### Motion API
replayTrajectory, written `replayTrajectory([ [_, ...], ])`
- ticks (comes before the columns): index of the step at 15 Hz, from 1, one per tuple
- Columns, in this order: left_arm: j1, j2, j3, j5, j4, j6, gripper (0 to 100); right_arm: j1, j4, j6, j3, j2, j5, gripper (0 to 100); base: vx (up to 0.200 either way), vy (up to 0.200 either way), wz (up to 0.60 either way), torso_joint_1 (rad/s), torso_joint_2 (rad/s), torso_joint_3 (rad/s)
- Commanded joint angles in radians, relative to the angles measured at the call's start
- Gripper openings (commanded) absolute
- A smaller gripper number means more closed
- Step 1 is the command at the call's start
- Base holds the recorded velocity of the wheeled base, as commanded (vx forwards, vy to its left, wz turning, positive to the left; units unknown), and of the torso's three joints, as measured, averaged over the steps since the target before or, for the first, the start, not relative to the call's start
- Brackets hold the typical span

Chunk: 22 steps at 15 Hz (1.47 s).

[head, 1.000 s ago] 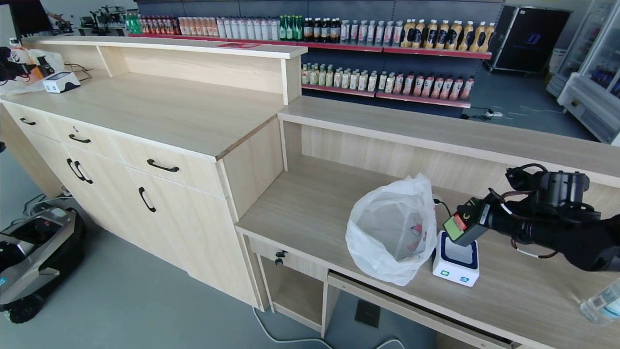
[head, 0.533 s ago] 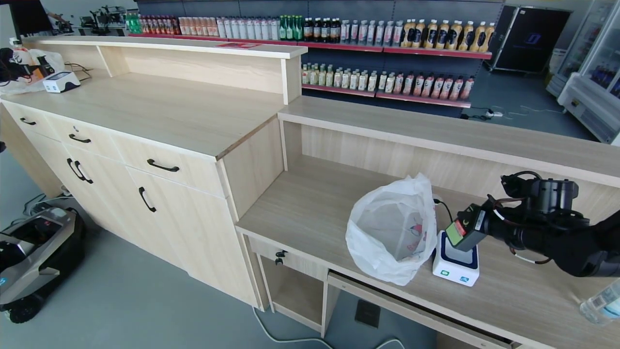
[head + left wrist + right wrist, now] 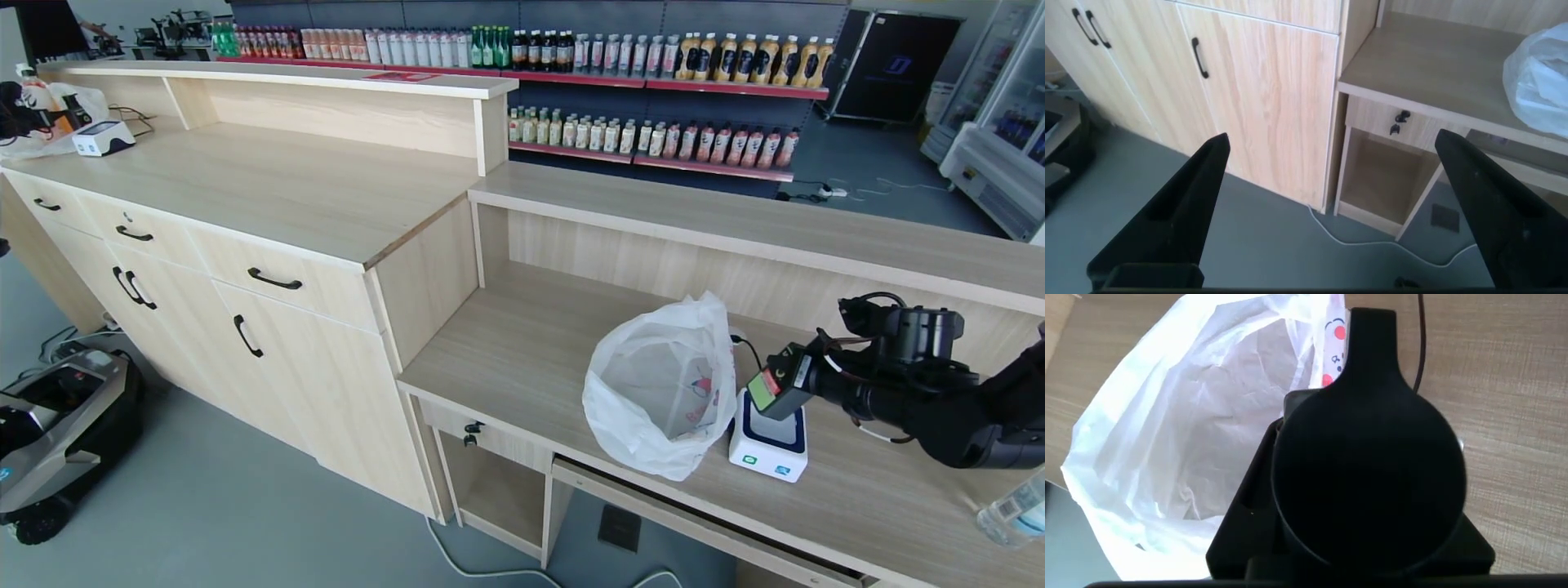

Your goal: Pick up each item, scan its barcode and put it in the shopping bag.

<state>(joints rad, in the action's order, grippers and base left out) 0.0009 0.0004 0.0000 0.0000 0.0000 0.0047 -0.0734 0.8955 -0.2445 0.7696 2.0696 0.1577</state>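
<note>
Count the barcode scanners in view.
2. One scanner sits on the low desk beside the bag, below the held box; a second scanner is on the far left counter. Others may be hidden.

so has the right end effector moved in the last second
Yes. The right end effector, holding the small box, has dropped lower toward the white scanner and edged slightly toward the shopping bag.

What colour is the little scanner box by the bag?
The scanner box is white, dark on top; head view shows it best.
</note>
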Motion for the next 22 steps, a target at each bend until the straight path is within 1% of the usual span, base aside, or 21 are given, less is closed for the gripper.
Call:
replayTrajectory([
  [1, 0.001, 0.0, 0.0, 0.0, 0.0, 0.0, 100, -0.003, 0.002, 0.004, -0.003, 0.023, 0.0, 0, 0.0, 0.0, 0.0, 0.0, 0.0, 0.0],
  [5, 0.001, 0.0, 0.0, 0.0, 0.0, 0.0, 100, -0.008, 0.029, 0.002, 0.007, 0.049, 0.002, 0, 0.0, 0.0, 0.0, 0.0, 0.0, 0.0],
  [7, 0.001, 0.0, 0.0, 0.0, 0.0, 0.0, 100, -0.005, 0.052, 0.001, 0.027, 0.072, 0.008, 0, 0.0, 0.0, 0.0, 0.0, 0.0, 0.0],
  [11, 0.001, 0.0, 0.0, 0.0, 0.0, 0.0, 100, 0.009, 0.051, 0.001, 0.085, 0.112, 0.023, 0, 0.0, 0.0, 0.0, 0.0, 0.0, 0.0],
  [16, 0.001, 0.0, 0.0, 0.0, 0.0, 0.0, 100, 0.037, 0.052, 0.001, 0.094, 0.139, 0.026, 0, 0.0, 0.0, 0.0, 0.0, 0.0, 0.0],
  [22, 0.001, 0.0, 0.0, 0.0, 0.0, 0.0, 100, 0.037, 0.051, 0.002, 0.103, 0.139, 0.036, 0, 0.0, 0.0, 0.0, 0.0, 0.0, 0.0],
])
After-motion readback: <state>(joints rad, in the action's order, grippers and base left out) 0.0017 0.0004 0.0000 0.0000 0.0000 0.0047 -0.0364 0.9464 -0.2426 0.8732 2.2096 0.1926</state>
